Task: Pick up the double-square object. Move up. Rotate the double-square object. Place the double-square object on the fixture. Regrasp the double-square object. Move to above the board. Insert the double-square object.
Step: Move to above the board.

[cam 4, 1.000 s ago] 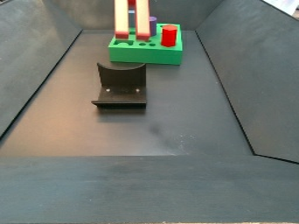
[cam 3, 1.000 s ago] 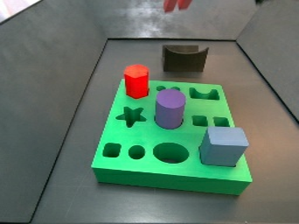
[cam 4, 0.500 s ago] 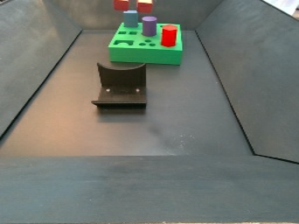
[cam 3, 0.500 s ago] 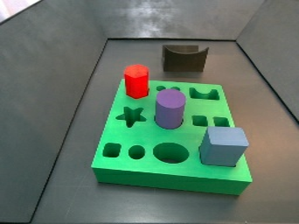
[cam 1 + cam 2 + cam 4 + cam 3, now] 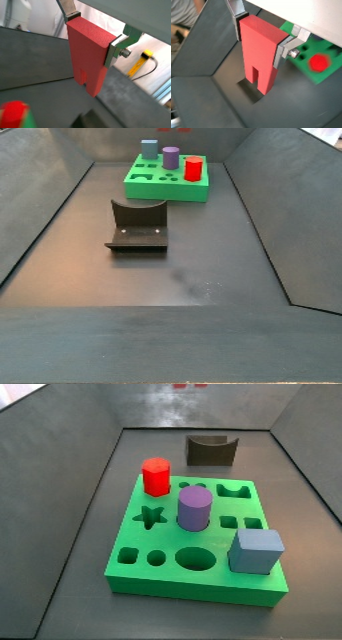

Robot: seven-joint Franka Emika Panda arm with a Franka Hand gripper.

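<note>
The gripper (image 5: pixel 259 37) has risen, fingers (image 5: pixel 284 50) clamping the double-square object (image 5: pixel 260 55).

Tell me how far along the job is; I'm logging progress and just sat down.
Done: the gripper has the double-square object clamped between its fingers, lifted almost out of both side views. In hand: moving up. Left: the fixture stands bare, so rotating, placing and regrasping remain. The board has no long red block in it yet.

Even, soft overhead light; faint sheen on dark floor; wrist views blurred at edges around gripper (image 5: pixel 93 37); side views low-resolution.
</note>
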